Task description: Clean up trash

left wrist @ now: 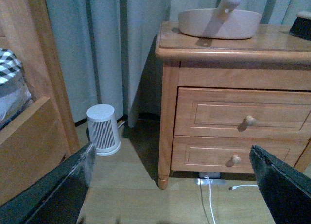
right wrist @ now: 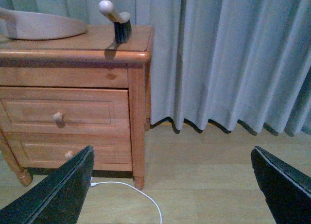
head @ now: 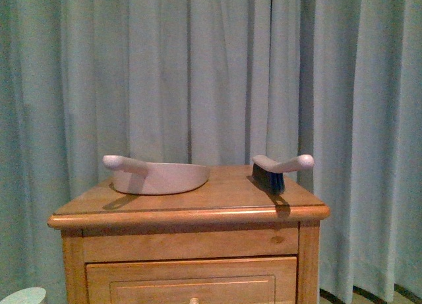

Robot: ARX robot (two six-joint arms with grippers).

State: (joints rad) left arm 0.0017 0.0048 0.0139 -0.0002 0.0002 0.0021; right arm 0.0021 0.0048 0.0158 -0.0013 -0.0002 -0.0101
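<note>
Though cropped, left fingers (left wrist: 53,197) wide apart

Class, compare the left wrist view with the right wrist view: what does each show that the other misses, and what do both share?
Left wrist only: a white ribbed cylinder on the floor and checked fabric in a wooden frame. Right wrist only: the whole brush and open floor beside the nightstand. Shared: the nightstand, beige dustpan, curtain, a white cable, plus each arm's own open gripper, left gripper and right gripper.
</note>
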